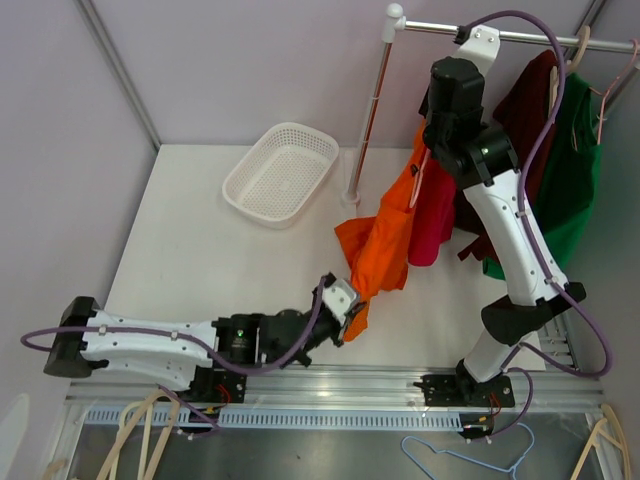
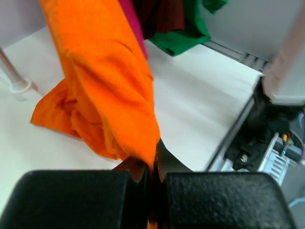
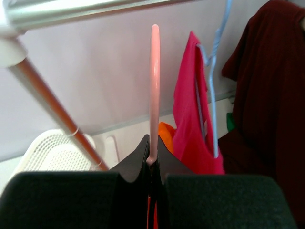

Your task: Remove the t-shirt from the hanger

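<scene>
An orange t-shirt [image 1: 385, 240] hangs off a pale pink hanger [image 3: 154, 86] and trails down onto the white table. My right gripper [image 3: 152, 162] is shut on the hanger's lower stem, just below the rail; in the top view it [image 1: 428, 160] sits at the shirt's top. A bit of orange cloth [image 3: 167, 133] shows behind its jaws. My left gripper [image 2: 153, 167] is shut on the shirt's lower edge [image 2: 105, 71], near the table's front [image 1: 350, 308]. The hanger is mostly hidden in the top view.
A metal rail [image 1: 520, 35] on a pole [image 1: 368, 110] carries a pink shirt [image 1: 435, 215] on a blue hanger [image 3: 212, 95], a maroon shirt [image 1: 525, 110] and a green shirt [image 1: 575, 180]. A white basket [image 1: 280, 172] stands at the back left. Spare hangers [image 1: 140, 440] lie below the front edge.
</scene>
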Available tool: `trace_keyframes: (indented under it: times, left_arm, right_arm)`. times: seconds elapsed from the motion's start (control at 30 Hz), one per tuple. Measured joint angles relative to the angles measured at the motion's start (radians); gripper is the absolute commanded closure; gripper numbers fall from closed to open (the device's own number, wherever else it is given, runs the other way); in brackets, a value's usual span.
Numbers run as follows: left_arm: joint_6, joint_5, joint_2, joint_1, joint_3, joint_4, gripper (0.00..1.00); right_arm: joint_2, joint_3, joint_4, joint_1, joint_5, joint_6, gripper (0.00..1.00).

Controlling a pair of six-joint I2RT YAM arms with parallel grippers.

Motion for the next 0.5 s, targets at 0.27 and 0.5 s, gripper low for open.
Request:
trace_keyframes:
  times: [0.27, 0.5]
  left_arm:
    - [-0.080, 0.137, 0.111, 0.360, 0.252, -0.203, 0.99]
    - [-0.098, 0.195, 0.179, 0.440, 0.435, -0.327, 0.99]
  right_arm:
    - [-0.120, -0.077, -0.127, 0.142, -0.084, 0.120, 1.00]
    - [-0.320, -0.193, -0.227, 0.214, -0.135, 0.203, 1.00]
